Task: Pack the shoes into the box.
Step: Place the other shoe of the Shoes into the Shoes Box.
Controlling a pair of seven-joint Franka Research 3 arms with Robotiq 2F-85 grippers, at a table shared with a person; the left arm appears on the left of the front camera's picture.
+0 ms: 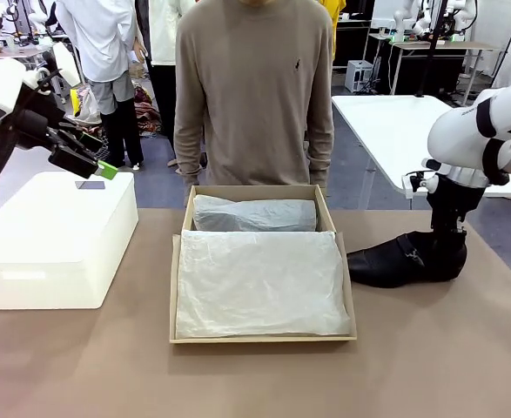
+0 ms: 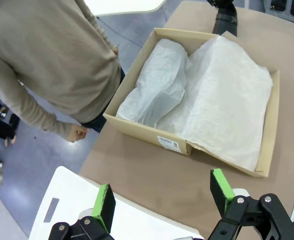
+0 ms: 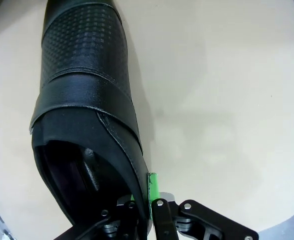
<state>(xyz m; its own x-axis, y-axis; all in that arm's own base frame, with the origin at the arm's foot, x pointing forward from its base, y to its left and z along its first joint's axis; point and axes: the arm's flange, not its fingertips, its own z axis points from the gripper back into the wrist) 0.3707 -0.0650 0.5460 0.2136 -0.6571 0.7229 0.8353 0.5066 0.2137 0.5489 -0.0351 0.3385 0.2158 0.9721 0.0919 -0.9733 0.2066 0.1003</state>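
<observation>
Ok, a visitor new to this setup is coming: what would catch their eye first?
Probably the black shoe lying right of the box, with the right gripper shut on its heel collar. Next, the open box in mid-table, lined with white tissue paper, and the left gripper open above the white plastic box.

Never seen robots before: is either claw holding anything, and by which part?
The right claw pinches the black shoe by the rim of its opening, near the heel. The left claw is open, empty.
</observation>
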